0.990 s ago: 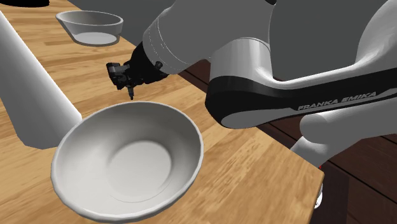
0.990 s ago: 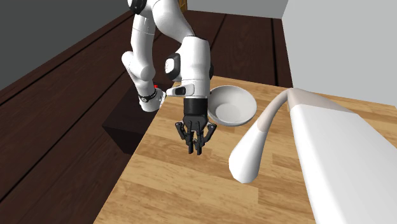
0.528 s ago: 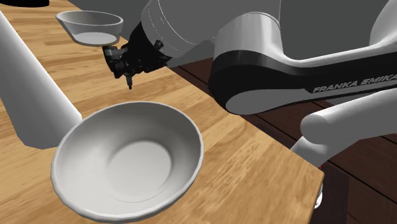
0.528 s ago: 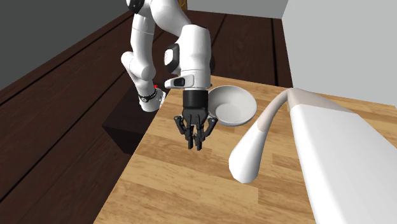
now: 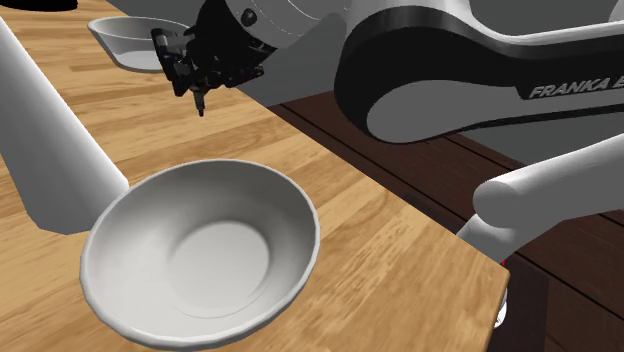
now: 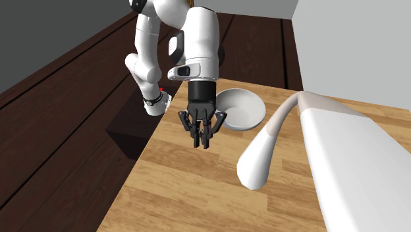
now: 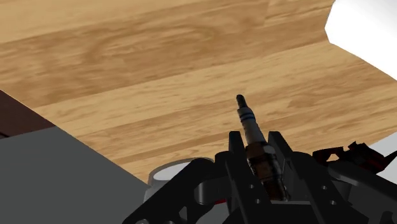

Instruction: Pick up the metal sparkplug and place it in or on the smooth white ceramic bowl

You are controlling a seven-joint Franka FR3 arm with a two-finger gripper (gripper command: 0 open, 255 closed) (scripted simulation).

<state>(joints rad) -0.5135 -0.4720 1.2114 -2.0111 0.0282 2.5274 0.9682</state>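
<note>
Black gripper [image 5: 200,82] is clamped on the spark plug [image 7: 249,125], whose tip pokes out past the fingers, up in the air over the wooden table [image 5: 350,190]. Nearer the stand sits the white bowl [image 5: 292,215], apart from the gripper; a smaller bowl [image 5: 118,33] lies beyond.

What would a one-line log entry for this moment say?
gripper: shut on sparkplug | height: above table | large white bowl: empty | phase: carry

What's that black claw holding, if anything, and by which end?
The claw clasps a slim sparkplug by its thicker base end; the thin tip pokes out in front.
</note>
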